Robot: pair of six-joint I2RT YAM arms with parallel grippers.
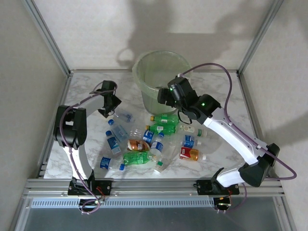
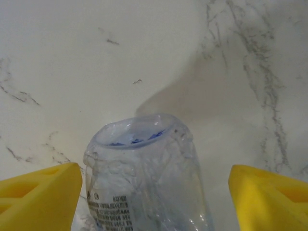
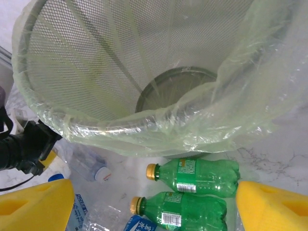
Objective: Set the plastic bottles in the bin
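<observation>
Several plastic bottles lie in a heap at mid-table: three green ones (image 1: 165,119) (image 3: 202,175), clear ones with blue labels (image 1: 112,142) and an orange-labelled one (image 1: 138,145). The bin (image 1: 161,72), a mesh pail with a pale green liner (image 3: 144,127), stands behind them. My left gripper (image 1: 109,103) is open and low over the table, its yellow fingers (image 2: 38,192) either side of a clear crumpled bottle (image 2: 144,178) whose base faces the camera. My right gripper (image 1: 168,96) hangs open at the bin's front rim, above the green bottles, with nothing in it.
The white marble table (image 1: 226,96) is fenced by metal frame posts (image 1: 48,38) at the back corners and a rail (image 1: 154,185) along the near edge. A red-labelled bottle (image 1: 190,154) lies at the heap's right side.
</observation>
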